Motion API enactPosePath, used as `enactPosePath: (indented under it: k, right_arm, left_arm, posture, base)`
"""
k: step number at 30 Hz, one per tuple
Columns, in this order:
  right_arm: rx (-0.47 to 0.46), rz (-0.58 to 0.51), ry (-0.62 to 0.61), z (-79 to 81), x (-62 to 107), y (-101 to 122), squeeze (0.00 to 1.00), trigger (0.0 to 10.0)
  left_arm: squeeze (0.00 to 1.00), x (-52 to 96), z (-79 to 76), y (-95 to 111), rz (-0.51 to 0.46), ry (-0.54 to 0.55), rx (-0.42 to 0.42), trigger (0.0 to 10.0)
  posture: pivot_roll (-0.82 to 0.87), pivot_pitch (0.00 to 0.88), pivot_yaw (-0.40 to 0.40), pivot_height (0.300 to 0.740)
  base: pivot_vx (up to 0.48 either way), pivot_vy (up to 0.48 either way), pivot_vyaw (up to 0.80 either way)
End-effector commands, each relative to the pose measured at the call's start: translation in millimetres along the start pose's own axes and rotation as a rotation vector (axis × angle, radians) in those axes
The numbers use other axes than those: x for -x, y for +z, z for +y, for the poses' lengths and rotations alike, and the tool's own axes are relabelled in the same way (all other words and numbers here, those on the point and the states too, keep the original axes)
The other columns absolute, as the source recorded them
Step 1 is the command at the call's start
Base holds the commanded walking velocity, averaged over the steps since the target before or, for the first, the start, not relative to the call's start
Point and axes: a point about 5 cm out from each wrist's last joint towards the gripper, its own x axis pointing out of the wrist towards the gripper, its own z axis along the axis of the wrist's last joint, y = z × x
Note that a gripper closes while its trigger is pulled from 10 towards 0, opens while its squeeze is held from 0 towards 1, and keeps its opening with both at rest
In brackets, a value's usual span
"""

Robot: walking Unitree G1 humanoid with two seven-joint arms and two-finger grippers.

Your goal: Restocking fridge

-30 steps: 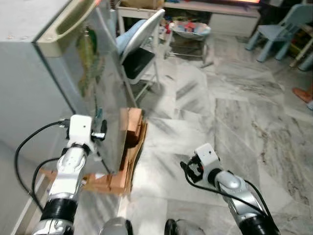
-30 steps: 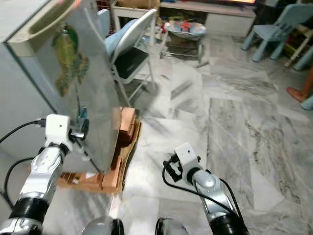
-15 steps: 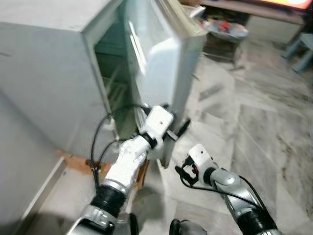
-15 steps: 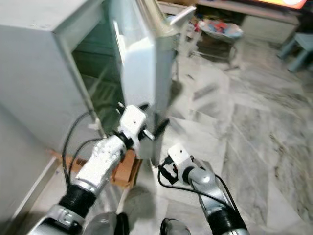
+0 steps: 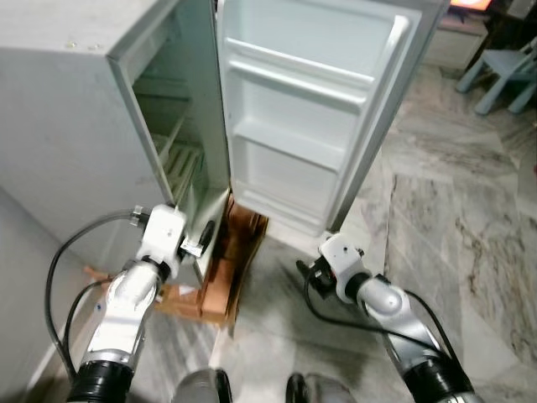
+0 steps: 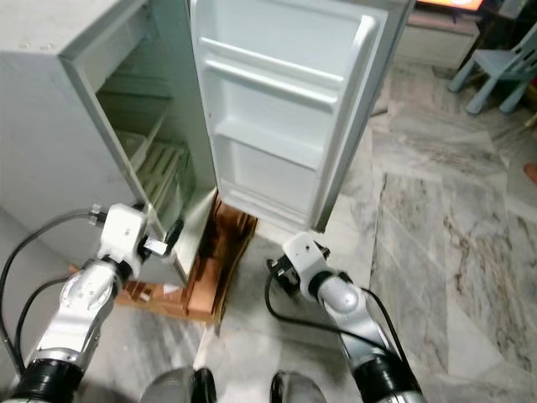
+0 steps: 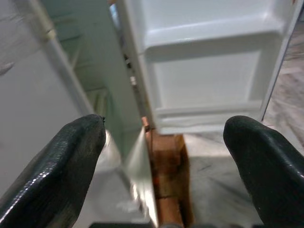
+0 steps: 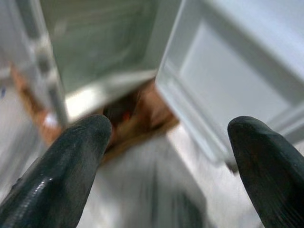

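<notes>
Fridge standing wide open ahead of both grippers, left gripper and right gripper, fingers spread, holding nothing, waiting for food.

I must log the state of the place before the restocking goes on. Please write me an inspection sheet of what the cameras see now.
Surface: grey marbled tile floor; the fridge stands on a wooden pallet.
Job's things: fridge with its door swung wide open; door shelves bare; inner wire shelves look bare; no stock seen.
Clutter: nothing seen near the fridge.
Grippers: left gripper open, holding nothing, low beside the fridge's front edge; right gripper open, holding nothing, low below the door.
Cables: black cable loops on the left arm and the right arm.
Surroundings: blue child's chair far right.
</notes>
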Motion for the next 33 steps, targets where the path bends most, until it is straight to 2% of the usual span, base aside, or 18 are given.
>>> enactPosePath:
  k: [1, 2, 4, 5, 6, 9, 14, 20, 29, 33]
  right_arm:
    - [0.008, -0.018, -0.074, -11.9, 3.1, 0.5, 0.0, 10.0]
    - [0.012, -0.015, -0.11, -15.5, 3.7, -1.3, 0.0, 10.0]
    - [0.015, -0.016, -0.122, -16.6, 4.3, -2.2, 0.0, 10.0]
    - [0.004, -0.012, -0.143, -19.5, 6.1, -4.7, 0.0, 10.0]
    - [-0.003, -0.008, -0.152, -20.5, 6.9, -5.9, 0.0, 10.0]
    - [0.01, 0.005, -0.159, -20.4, 6.5, -8.0, 0.0, 10.0]
    - [0.013, -0.004, -0.159, -18.8, 1.2, -4.7, 0.0, 10.0]
    - [0.017, -0.037, -0.189, -22.4, -2.0, 2.0, 0.0, 10.0]
    - [0.044, -0.098, -0.219, -31.9, -2.3, 13.4, 0.0, 10.0]
    - [0.043, -0.113, -0.222, -33.1, -2.7, 17.4, 0.0, 10.0]
  left_arm:
    - [0.0, 5.7, 0.8, -0.4, -0.007, 0.025, -0.006, 10.0]
    - [0.0, 13.6, 5.3, -9.1, 0.02, 0.067, -0.005, 10.0]
    - [0.0, 16.9, 7.1, -12.3, 0.03, 0.087, 0.0, 10.0]
    - [0.0, 25.4, 13.8, -19.5, 0.051, 0.156, 0.04, 10.0]
    - [0.0, 29.0, 16.3, -21.9, 0.059, 0.18, 0.052, 10.0]
    - [0.0, 35.8, 18.4, -25.6, 0.078, 0.188, 0.029, 10.0]
    - [0.0, 35.1, 18.2, -21.7, 0.066, 0.182, 0.007, 10.0]
    - [0.0, 33.4, 20.0, -17.1, 0.06, 0.194, -0.003, 10.0]
    - [0.0, 34.5, 13.0, -10.7, 0.052, 0.189, -0.046, 10.0]
    - [0.0, 35.8, 12.7, -7.7, 0.048, 0.196, -0.036, 10.0]
  posture:
    - [0.02, 0.058, -0.009, 0.74]
    - [0.01, 0.059, -0.006, 0.74]
    - [0.01, 0.059, -0.006, 0.74]
    - [0.01, 0.059, -0.006, 0.74]
    - [0.01, 0.059, -0.006, 0.74]
    - [0.03, 0.071, -0.014, 0.74]
    - [0.04, 0.073, -0.013, 0.74]
    - [0.04, 0.08, -0.009, 0.74]
    - [0.06, 0.094, -0.013, 0.74]
    - [0.05, 0.103, -0.014, 0.74]
  base:
    - [0.0, -0.409, 0.0]
    - [0.0, -0.409, 0.0]
    - [0.0, -0.409, 0.0]
    - [0.0, -0.412, 0.0]
    - [0.0, -0.416, 0.0]
    - [0.0, -0.435, -0.37]
    - [0.0, -0.423, -0.67]
    - [0.331, -0.341, -0.8]
    - [0.437, 0.0, -0.8]
    - [0.47, 0.0, -0.8]
